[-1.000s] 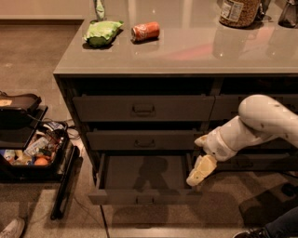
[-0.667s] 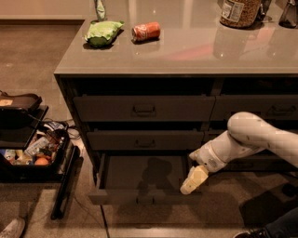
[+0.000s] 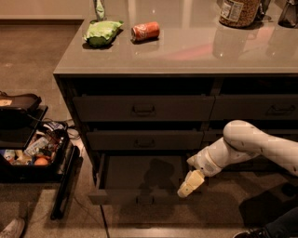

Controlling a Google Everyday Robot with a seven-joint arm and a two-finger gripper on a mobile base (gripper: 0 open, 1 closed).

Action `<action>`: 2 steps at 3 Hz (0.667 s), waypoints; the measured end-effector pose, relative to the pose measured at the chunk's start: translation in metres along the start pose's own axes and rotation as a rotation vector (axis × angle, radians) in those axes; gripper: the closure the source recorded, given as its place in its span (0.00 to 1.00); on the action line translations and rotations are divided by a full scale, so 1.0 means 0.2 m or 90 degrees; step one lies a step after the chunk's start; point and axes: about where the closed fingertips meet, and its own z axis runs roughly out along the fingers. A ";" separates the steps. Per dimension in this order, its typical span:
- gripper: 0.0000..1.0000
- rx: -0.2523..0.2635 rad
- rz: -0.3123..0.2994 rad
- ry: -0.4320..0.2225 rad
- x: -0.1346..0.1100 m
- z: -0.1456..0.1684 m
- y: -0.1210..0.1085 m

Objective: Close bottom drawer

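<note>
The tool (image 3: 191, 184) is hanging by the open bottom drawer (image 3: 122, 196), near its right corner; its grip is open. Pushing off-centre is risking a jam.

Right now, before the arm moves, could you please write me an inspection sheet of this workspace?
Surface: grey counter, glossy; it carries a green bag, a red can lying on its side and a jar at the far edge.
Job's things: bottom drawer pulled out; nothing seen inside. The two drawers above it are shut.
Clutter: black crate full of small items, on the floor to the left.
Pincer: pincer low at the drawer's front right corner; contact cannot be told.
Cables: perhaps a thin cord beside the crate; unclear.
Surroundings: brown floor; a shoe at the lower left edge.
</note>
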 end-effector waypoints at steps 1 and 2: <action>0.00 -0.010 0.022 0.006 0.04 0.10 -0.04; 0.00 -0.036 0.054 0.007 0.11 0.31 -0.09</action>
